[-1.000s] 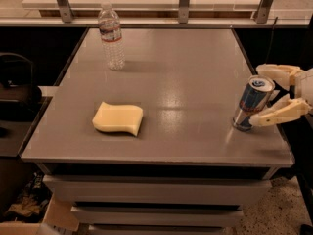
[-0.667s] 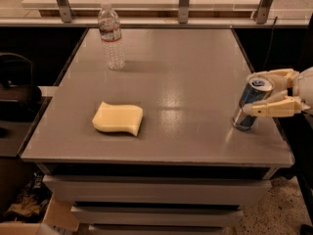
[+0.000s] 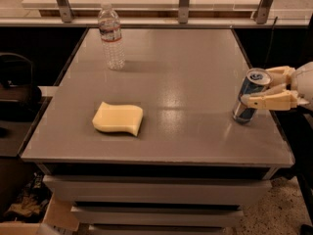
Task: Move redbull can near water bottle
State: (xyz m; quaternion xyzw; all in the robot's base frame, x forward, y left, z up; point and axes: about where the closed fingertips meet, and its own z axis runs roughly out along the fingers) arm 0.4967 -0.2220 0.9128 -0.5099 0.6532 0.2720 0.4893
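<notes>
Jaws now tighter around redbull can (image 3: 250,97) at right table (image 3: 268,137) edge

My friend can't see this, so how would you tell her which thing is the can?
On the grey table, go to the right edge, where the end effector reaches in around the can. It is the only blue-and-silver metal thing: the bottle at the far left is clear plastic, and the sponge near the front is flat and yellow.

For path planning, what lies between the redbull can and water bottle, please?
Camera view: bare table between redbull can and water bottle; gripper grips can at right edge.
</notes>
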